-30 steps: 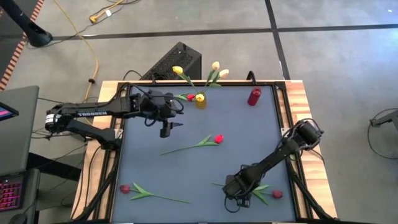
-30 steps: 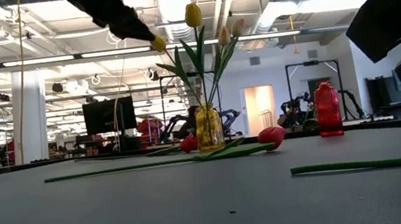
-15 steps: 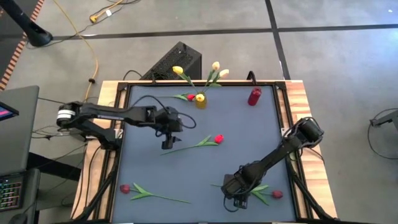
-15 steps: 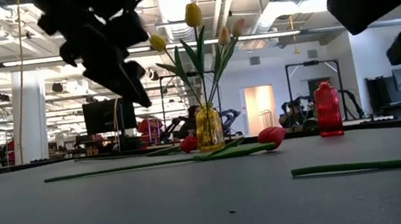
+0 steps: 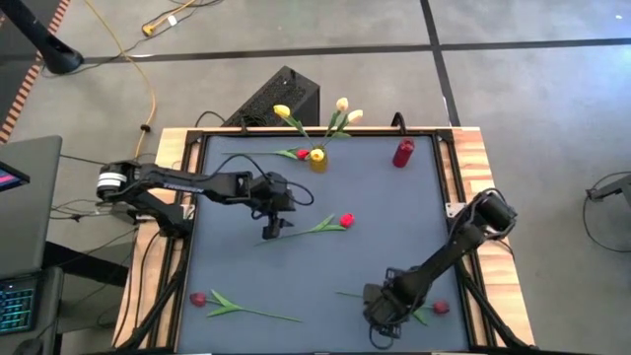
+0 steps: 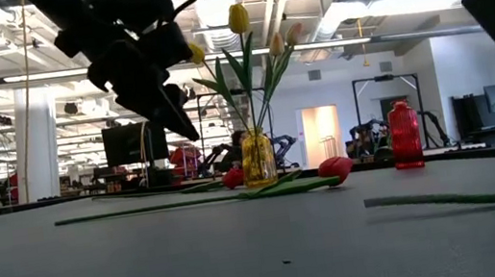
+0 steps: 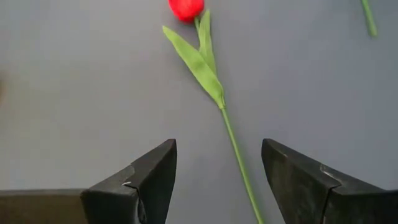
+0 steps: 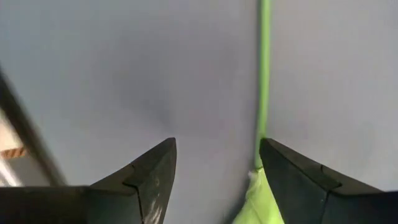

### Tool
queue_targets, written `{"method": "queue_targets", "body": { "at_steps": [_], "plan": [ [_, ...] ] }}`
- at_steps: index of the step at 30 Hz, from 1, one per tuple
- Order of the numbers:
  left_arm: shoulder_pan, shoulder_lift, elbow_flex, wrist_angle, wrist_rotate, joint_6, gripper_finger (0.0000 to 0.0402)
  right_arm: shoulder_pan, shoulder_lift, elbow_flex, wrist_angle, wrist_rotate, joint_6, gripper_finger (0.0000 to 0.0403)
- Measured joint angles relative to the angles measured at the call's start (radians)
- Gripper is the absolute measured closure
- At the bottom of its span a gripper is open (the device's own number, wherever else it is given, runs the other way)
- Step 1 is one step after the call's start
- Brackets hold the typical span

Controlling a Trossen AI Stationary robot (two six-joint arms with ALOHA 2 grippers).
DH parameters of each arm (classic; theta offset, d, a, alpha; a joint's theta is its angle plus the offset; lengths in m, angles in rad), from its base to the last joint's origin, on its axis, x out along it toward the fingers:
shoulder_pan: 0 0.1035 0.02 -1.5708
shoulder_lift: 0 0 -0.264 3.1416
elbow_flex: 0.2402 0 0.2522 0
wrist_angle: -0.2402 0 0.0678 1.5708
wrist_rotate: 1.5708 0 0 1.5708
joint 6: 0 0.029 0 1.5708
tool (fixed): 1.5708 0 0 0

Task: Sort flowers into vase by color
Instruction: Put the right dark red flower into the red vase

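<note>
Two tulips being lined up for pickup, both tools released

The bench (image 5: 237, 266) is worked from both sides: the left tool (image 5: 273, 229) is hung spread over the stem of the red tulip (image 5: 346, 219) lying mid-table, not the one by the yellow vase (image 5: 317, 161), probably so it can be pinched. The right tool (image 5: 383, 318), far from that vase, is spread over another stem (image 8: 265, 74). Yellow and cream tulips (image 5: 340, 105) are already stood in the vase; the red vase (image 5: 402, 153) beside it looks empty.
</note>
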Motion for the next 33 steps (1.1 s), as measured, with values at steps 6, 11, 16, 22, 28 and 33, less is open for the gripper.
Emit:
{"method": "queue_targets", "body": {
  "at_steps": [6, 11, 16, 22, 28, 33],
  "plan": [
    [0.0, -0.001, 0.012, 0.002, 0.0, 0.003, 0.0178, 0.008, -0.005, -0.042, 0.02, 0.011, 0.002, 0.0181],
    [0.0, -0.001, 0.012, 0.001, -0.009, 0.008, 0.0178, -0.013, -0.006, -0.055, 0.031, 0.006, 0.003, 0.026],
    [0.008, -0.001, 0.012, 0.003, -0.009, 0.008, 0.0178, -0.044, -0.003, -0.04, 0.031, -0.032, -0.02, 0.0361],
    [0.025, -0.005, 0.012, 0.003, -0.009, 0.016, 0.0178, -0.064, -0.022, -0.029, 0.056, -0.106, -0.076, 0.0375],
    [0.029, -0.013, 0.012, 0.001, -0.007, 0.017, 0.0178, -0.064, -0.106, -0.029, 0.055, -0.091, -0.087, 0.0386],
    [0.029, -0.017, 0.013, 0.006, -0.006, 0.018, 0.0178, -0.087, -0.188, -0.028, 0.112, 0.001, -0.119, 0.0388]
  ]
}}
